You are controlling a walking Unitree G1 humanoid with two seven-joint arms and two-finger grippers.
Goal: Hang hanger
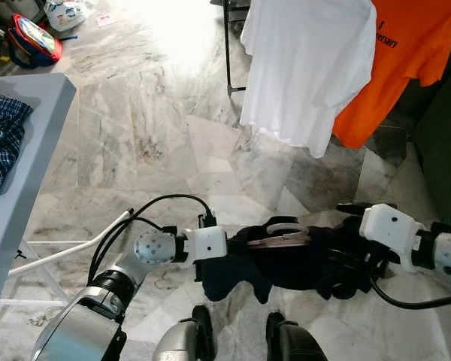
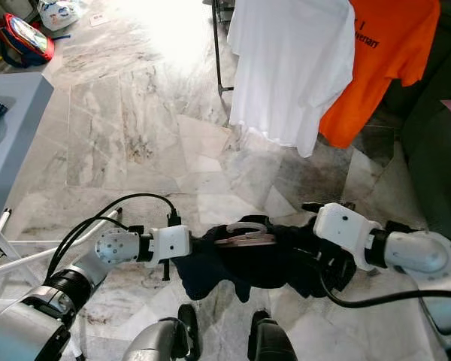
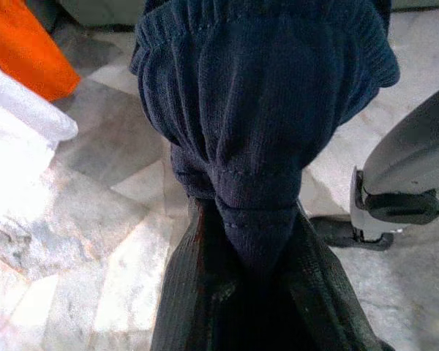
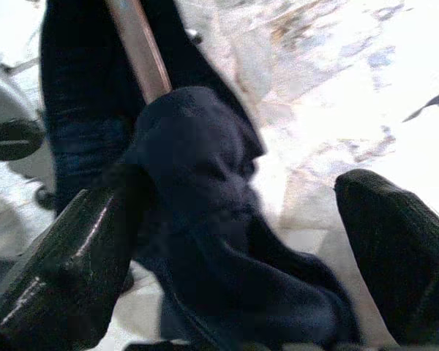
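Note:
A dark navy garment (image 1: 286, 263) hangs on a wooden hanger (image 1: 287, 240) with a pale hook (image 1: 282, 224), held low in front of me between both arms. My left gripper (image 1: 237, 244) is shut on the garment's left end; in the left wrist view its fingers (image 3: 183, 292) pinch a bunched fold of the cloth (image 3: 263, 110). My right gripper (image 1: 346, 256) is at the garment's right end. In the right wrist view its fingers (image 4: 66, 256) stand wide apart, with the cloth (image 4: 205, 219) draped between them and the hanger's brown bar (image 4: 139, 47) beyond.
A white T-shirt (image 1: 308, 68) and an orange T-shirt (image 1: 406, 53) hang ahead on a rack with a black leg (image 1: 227, 53). A grey table (image 1: 37, 150) with a plaid cloth (image 1: 0, 139) stands at left. A dark sofa (image 1: 443, 135) is at right, and marble floor lies between.

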